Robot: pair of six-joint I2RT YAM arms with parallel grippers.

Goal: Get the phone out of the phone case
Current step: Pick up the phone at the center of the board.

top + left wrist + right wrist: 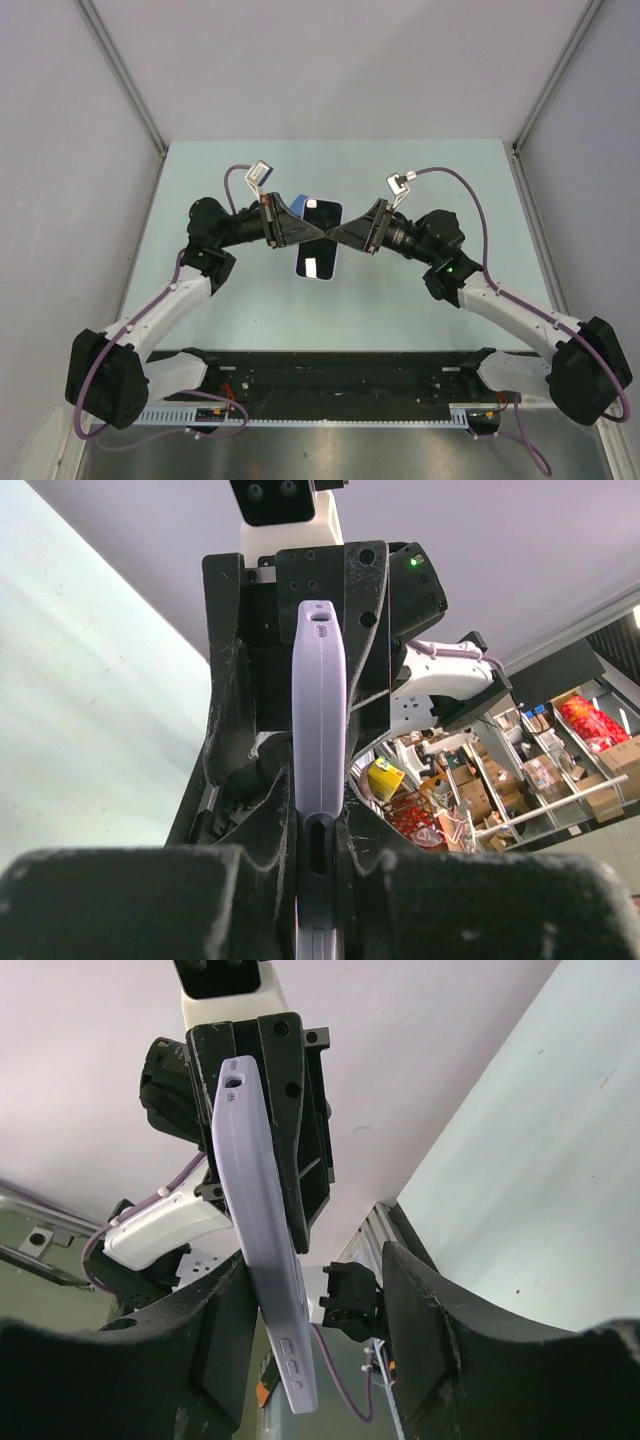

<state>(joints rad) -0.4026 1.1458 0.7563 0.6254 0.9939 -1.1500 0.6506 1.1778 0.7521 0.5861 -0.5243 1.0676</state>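
Observation:
The phone (320, 243), black screen up, sits in its lavender case (333, 268) and is held in the air over the table between both grippers. My left gripper (312, 236) is shut on the case's left edge; in the left wrist view the case (318, 710) shows edge-on, clamped between the fingers (250, 870). My right gripper (336, 236) is at the case's right edge with its jaws wide open. In the right wrist view the case (262, 1230) runs edge-on beside the left finger (205, 1330), apart from the right finger (430, 1320).
The pale green table (230, 300) lies below, with grey walls on three sides. A black rail (340, 375) with the arm bases runs along the near edge. The two grippers face each other, tips almost touching.

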